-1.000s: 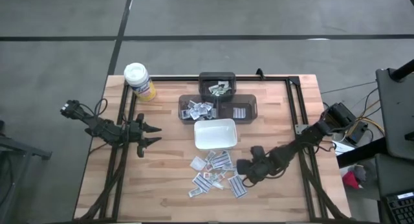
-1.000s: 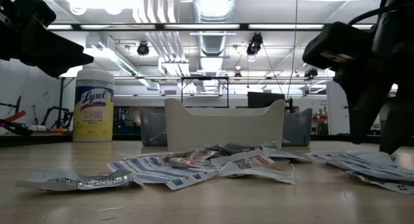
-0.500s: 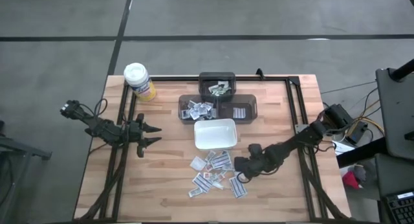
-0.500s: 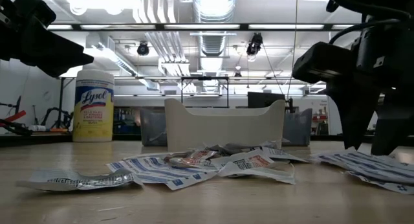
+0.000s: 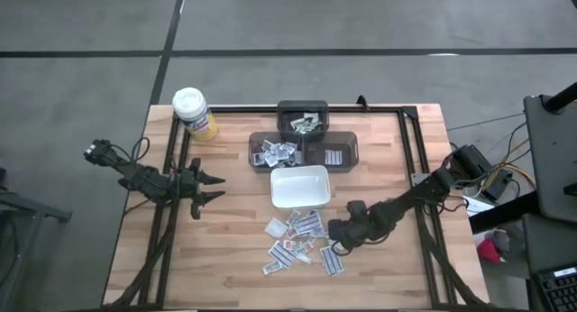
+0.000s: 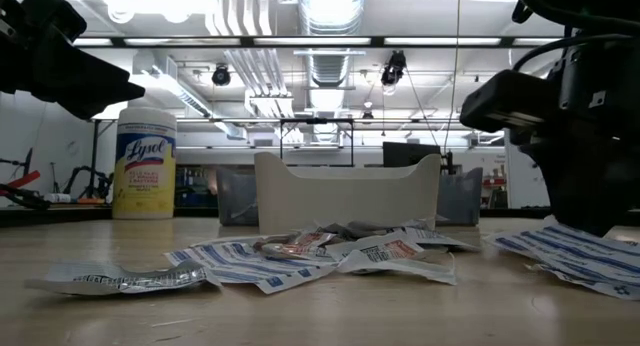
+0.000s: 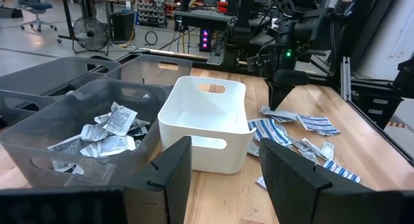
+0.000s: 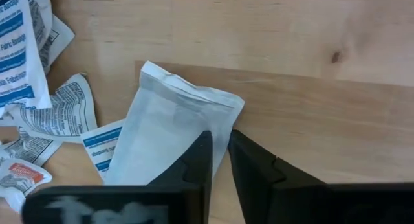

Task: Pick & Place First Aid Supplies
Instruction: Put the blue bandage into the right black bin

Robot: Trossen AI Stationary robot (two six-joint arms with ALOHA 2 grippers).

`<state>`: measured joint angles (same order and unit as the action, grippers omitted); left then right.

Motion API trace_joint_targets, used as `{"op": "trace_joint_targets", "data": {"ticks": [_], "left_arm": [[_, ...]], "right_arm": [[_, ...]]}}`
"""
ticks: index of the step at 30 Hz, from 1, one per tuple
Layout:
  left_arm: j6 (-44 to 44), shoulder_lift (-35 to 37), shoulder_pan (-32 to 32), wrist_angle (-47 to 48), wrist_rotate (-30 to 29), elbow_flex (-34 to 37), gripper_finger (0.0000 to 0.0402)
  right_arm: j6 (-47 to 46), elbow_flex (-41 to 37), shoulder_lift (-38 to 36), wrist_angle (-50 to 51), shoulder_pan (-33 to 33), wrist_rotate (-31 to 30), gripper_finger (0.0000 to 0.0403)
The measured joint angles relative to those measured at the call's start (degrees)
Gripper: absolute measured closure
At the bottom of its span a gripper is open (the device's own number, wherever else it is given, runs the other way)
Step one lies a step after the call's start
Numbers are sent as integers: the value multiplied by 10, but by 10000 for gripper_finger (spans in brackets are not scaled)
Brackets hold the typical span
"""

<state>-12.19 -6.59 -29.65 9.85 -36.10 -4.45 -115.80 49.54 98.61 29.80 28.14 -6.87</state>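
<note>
The first aid supplies (image 5: 296, 238), small flat white packets with blue and red print, lie scattered on the wooden table in front of the white dish (image 5: 299, 187). My right gripper (image 5: 335, 233) points down at the pile's right edge, shut on a plain white packet (image 8: 169, 130). At the table's left, my left gripper (image 5: 213, 187) hangs open above the table with nothing between its fingers (image 7: 169, 166). My right gripper pinches the white packet by its side edge (image 8: 223, 128), close to a corner, between its two fingers (image 8: 197, 160). The fingers come from above, pointing steeply down. The packet lies flat on the table, partly on other packets.
Behind the white dish stand dark bins (image 5: 303, 137), some holding packets. A yellow canister with a white lid (image 5: 194, 112) stands at the far left corner. A black frame (image 5: 415, 150) runs along the table's edges. Bare wood lies left of the pile.
My right gripper has come down a little onto the right edge of the pile and shut its fingers on the white packet. The striped packet at the pile's right edge has shifted a little; the other packets have stayed where they were.
</note>
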Motion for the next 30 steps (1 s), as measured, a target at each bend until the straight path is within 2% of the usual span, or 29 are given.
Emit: {"op": "trace_joint_targets", "data": {"ticks": [15, 22, 30], "left_arm": [[0, 0, 0, 0, 0, 0, 225], [0, 0, 0, 0, 0, 0, 225], [0, 0, 0, 0, 0, 0, 225]], "right_arm": [[14, -2, -8, 3, 0, -9, 393], [38, -3, -38, -2, -1, -50, 395], [49, -2, -44, -7, -1, -55, 395]]}}
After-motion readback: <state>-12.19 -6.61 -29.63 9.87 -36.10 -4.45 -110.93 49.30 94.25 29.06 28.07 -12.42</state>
